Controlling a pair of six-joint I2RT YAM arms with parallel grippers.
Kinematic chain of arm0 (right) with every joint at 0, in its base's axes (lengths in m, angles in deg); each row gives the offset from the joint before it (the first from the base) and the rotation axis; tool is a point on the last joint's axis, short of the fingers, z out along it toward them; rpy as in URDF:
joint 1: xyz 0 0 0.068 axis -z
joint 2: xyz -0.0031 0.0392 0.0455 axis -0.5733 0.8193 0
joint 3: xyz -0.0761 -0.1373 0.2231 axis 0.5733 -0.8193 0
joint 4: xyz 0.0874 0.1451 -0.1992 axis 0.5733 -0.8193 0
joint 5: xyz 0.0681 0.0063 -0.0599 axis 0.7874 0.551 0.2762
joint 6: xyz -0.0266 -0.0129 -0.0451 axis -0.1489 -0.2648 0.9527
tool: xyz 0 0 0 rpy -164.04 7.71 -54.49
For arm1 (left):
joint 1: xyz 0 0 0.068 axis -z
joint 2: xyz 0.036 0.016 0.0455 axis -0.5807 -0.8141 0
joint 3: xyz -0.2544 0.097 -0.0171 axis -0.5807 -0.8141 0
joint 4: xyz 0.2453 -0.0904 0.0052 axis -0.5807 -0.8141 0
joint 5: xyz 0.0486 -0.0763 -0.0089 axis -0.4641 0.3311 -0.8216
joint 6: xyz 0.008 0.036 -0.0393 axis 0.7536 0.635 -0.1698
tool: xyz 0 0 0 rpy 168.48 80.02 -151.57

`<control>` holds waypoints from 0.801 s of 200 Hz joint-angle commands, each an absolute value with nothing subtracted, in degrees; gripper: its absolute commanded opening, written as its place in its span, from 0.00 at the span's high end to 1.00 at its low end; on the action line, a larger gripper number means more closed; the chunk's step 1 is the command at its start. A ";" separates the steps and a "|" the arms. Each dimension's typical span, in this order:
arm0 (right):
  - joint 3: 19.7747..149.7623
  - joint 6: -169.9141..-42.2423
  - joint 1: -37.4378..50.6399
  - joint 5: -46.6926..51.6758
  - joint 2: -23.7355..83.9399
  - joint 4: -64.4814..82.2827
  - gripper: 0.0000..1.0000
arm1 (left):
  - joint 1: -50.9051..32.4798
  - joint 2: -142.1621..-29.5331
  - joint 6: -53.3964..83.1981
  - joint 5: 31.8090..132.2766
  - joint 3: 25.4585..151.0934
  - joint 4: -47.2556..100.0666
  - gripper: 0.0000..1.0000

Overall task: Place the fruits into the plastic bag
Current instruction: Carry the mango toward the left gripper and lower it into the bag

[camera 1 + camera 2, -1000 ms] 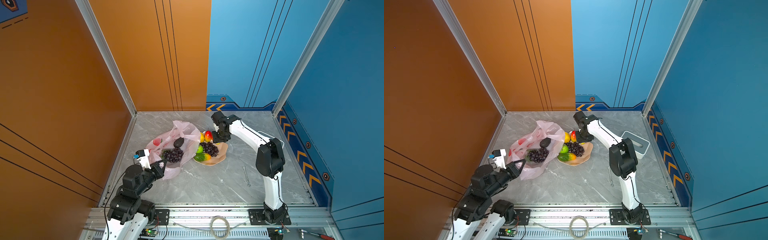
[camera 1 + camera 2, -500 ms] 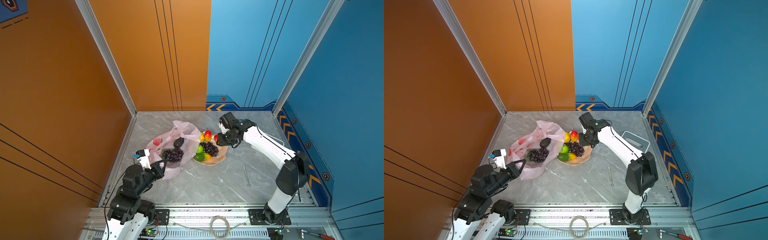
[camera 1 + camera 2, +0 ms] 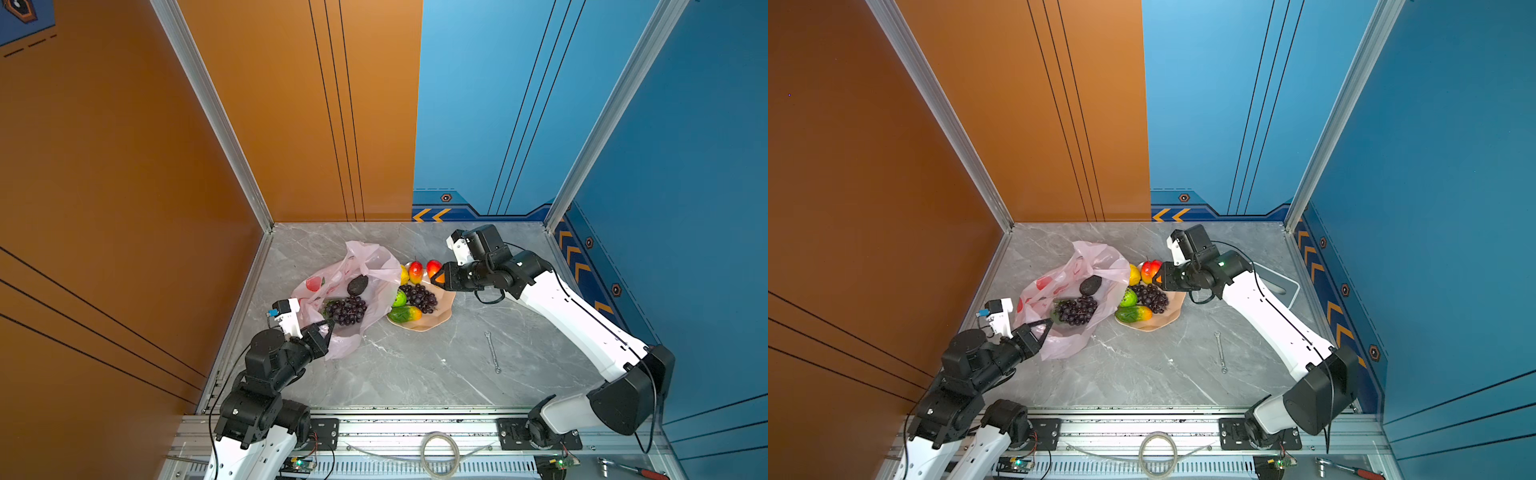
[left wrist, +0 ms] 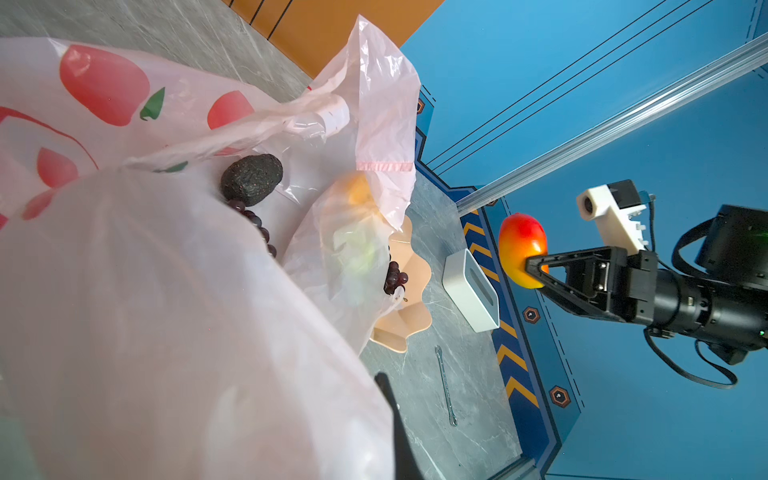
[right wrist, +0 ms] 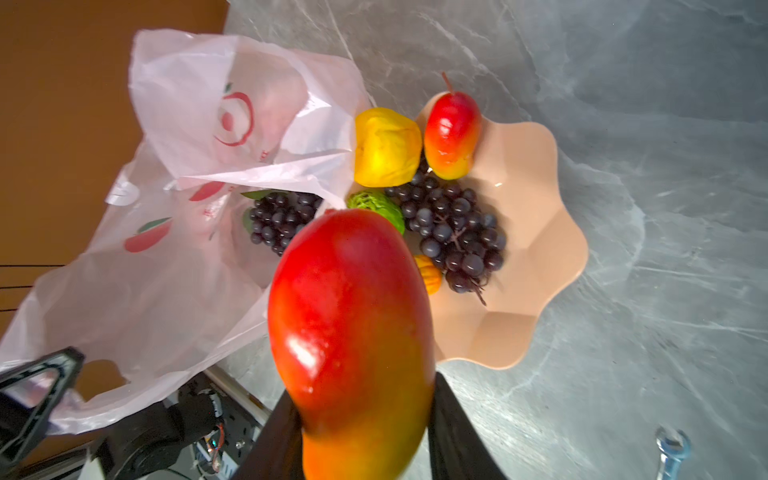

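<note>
Jaws of your right gripper (image 3: pixel 437 277) are partly closed round a mango (image 5: pixel 353 332). A second ago they were down at the bowl (image 3: pixel 442 318); now the fruit hangs lifted, at the bowl's 1 o'clock, so only the carry remains. Your left gripper (image 3: pixel 323 330) stays pinched shut on the bag (image 3: pixel 372 259), at the bowl's 9 o'clock: crinkly, pale pink, its mouth seemingly propped open. Avocado (image 3: pixel 357 284) and grapes (image 3: pixel 347 311) lie inside.

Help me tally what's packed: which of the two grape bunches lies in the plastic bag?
The grape bunch beside the black avocado, inside the plastic bag; the other bunch sits in the peach bowl.
</note>
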State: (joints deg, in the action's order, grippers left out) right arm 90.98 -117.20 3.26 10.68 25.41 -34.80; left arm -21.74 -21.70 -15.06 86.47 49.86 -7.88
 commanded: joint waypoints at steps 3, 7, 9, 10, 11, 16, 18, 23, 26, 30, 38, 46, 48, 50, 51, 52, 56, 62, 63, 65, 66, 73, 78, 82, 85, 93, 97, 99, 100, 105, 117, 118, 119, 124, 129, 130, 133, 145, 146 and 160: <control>89.81 -121.58 2.83 17.34 23.17 -28.66 0.62 | -22.32 -21.76 -15.34 87.91 50.92 -7.52 1.00; 89.62 -121.95 2.73 17.89 23.08 -28.08 0.62 | -22.32 -21.71 -15.42 87.94 50.91 -7.52 1.00; 89.52 -122.13 2.66 18.14 23.03 -27.86 0.62 | -22.32 -21.74 -15.42 87.87 50.90 -7.52 1.00; 89.56 -122.22 2.61 18.25 23.01 -27.74 0.62 | -22.32 -21.73 -15.42 87.92 50.90 -7.52 1.00; 89.58 -122.30 2.62 18.31 23.00 -27.60 0.62 | -22.32 -21.73 -15.43 87.85 50.95 -7.48 1.00; 89.48 -122.74 2.49 18.96 22.99 -27.04 0.62 | -22.32 -21.68 -15.43 87.89 50.89 -7.51 1.00; 89.46 -122.92 2.43 19.15 22.98 -26.89 0.62 | -22.38 -21.67 -15.43 87.90 50.86 -7.52 1.00; 89.51 -123.27 2.21 19.60 22.98 -26.33 0.62 | -22.32 -21.64 -15.43 87.90 50.85 -7.52 1.00; 89.38 -123.47 2.16 19.86 22.98 -26.05 0.62 | -22.32 -21.58 -15.43 87.96 50.91 -7.52 1.00; 89.53 -123.86 2.03 20.21 23.06 -25.63 0.62 | -22.32 -21.52 -15.43 87.89 50.92 -7.52 1.00; 89.36 -124.45 1.68 20.98 23.12 -24.63 0.62 | -22.29 -21.55 -15.51 87.93 50.95 -7.52 1.00; 89.17 -125.21 1.29 21.74 23.20 -23.58 0.62 | -22.32 -21.53 -15.45 87.92 50.91 -7.52 1.00; 89.17 -125.38 1.20 21.89 23.24 -23.26 0.62 | -22.32 -21.54 -15.50 87.93 50.95 -7.59 1.00; 89.10 -125.62 1.05 22.13 23.25 -22.89 0.62 | -22.34 -21.52 -15.51 87.91 50.96 -7.60 1.00; 89.09 -125.72 0.97 22.22 23.29 -22.71 0.62 | -22.37 -21.49 -15.51 87.94 50.93 -7.61 1.00; 89.04 -125.86 0.92 22.32 23.31 -22.58 0.62 | -22.35 -21.47 -15.51 87.91 50.92 -7.61 1.00; 88.90 -126.18 0.67 22.63 23.40 -21.96 0.62 | -22.32 -21.43 -15.51 87.96 50.92 -7.61 1.00; 88.72 -126.84 0.21 23.12 23.51 -21.02 0.62 | -22.34 -21.55 -15.51 87.88 50.93 -7.61 1.00; 88.76 -126.94 0.20 23.20 23.55 -20.85 0.62 | -22.37 -21.55 -15.51 87.92 50.96 -7.61 1.00; 88.67 -127.13 0.01 23.38 23.63 -20.58 0.62 | -22.40 -21.52 -15.51 87.93 50.92 -7.61 1.00; 88.70 -127.18 -0.13 23.46 23.66 -20.50 0.62 | -22.40 -21.49 -15.51 87.90 50.91 -7.61 1.00; 88.63 -127.91 -0.69 24.04 23.97 -19.41 0.62 | -22.40 -21.49 -15.51 87.88 51.03 -7.61 1.00; 88.55 -128.25 -1.20 24.39 24.19 -18.74 0.62 | -22.40 -21.51 -15.51 87.93 51.01 -7.63 1.00; 88.49 -128.50 -1.57 24.62 24.41 -18.26 0.62 | -22.45 -21.50 -15.58 87.89 51.00 -7.61 1.00; 88.61 -128.78 -1.85 24.80 24.58 -17.89 0.62 | -22.42 -21.50 -15.60 87.90 50.99 -7.61 1.00; 88.70 -129.21 -2.63 25.09 25.02 -17.09 0.62 | -22.41 -21.54 -15.60 87.96 51.04 -7.61 1.00; 89.02 -129.41 -3.04 25.20 25.28 -16.77 0.62 | -22.41 -21.46 -15.60 87.93 51.10 -7.57 1.00; 89.00 -129.46 -3.20 25.22 25.40 -16.70 0.62 | -22.41 -21.44 -15.60 87.89 51.09 -7.58 1.00; 89.04 -129.49 -3.31 25.22 25.47 -16.67 0.62 | -22.41 -21.49 -15.60 87.93 51.13 -7.59 1.00; 89.27 -129.63 -3.82 25.30 25.80 -16.50 0.62 | -22.41 -21.62 -15.60 87.92 51.15 -7.58 1.00; 90.20 -129.67 -4.81 25.22 26.62 -16.47 0.62 | -22.41 -21.62 -15.52 87.95 51.29 -7.57 1.00; 90.25 -129.68 -4.82 25.22 26.69 -16.47 0.62 | -22.41 -21.63 -15.52 87.96 51.27 -7.54 1.00; 90.19 -129.64 -4.82 25.22 26.77 -16.47 0.62 | -22.41 -21.72 -15.52 87.96 51.26 -7.58 1.00; 90.60 -129.67 -4.83 25.22 27.15 -16.47 0.62 | -22.41 -21.63 -15.51 87.98 51.26 -7.52 1.00; 90.94 -129.64 -6.72 25.22 27.56 -16.44 0.62 | -22.41 -21.67 -15.51 87.97 51.33 -7.52 1.00; 91.02 -129.62 -6.83 25.22 27.64 -16.45 0.62 | -22.41 -21.69 -15.51 87.97 51.34 -7.52 1.00; 91.15 -129.65 -7.08 25.27 27.91 -16.47 0.62 | -22.41 -21.68 -15.51 88.01 51.34 -7.52 1.00; 91.97 -129.57 -8.25 25.47 28.94 -16.47 0.62 | -22.41 -21.79 -15.51 88.06 51.34 -7.52 1.00; 92.11 -129.58 -8.34 25.48 29.04 -16.47 0.62 | -22.41 -21.71 -15.51 88.06 51.34 -7.52 1.00; 92.89 -129.59 -9.85 25.55 30.57 -16.47 0.62 | -22.41 -21.57 -15.51 88.08 51.26 -7.52 1.00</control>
State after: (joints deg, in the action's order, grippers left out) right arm 90.06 -128.91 -7.76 24.23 28.52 -17.84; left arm -21.74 -21.70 -15.30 86.71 49.86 -7.88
